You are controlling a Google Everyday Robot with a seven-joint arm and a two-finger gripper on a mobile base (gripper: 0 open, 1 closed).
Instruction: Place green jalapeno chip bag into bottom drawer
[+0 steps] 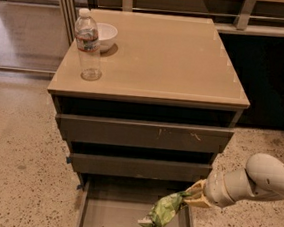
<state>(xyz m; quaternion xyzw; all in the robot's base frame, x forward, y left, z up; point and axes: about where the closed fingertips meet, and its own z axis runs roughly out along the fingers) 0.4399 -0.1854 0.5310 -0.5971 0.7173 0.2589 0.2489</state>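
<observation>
Hanging from gripper [192, 196], which is clamped on its upper end: green jalapeno chip bag [163, 211] | long axis slanted down-left | lower tip held over bottom drawer [83, 211], right side.

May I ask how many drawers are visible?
3: top drawer, middle drawer below it, and bottom drawer pulled out beneath the gripper holding the green jalapeno chip bag.

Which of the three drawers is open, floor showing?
The bottom drawer, grey floor exposed; the two upper drawers show only their fronts. The gripper holds the green jalapeno chip bag over it.
</observation>
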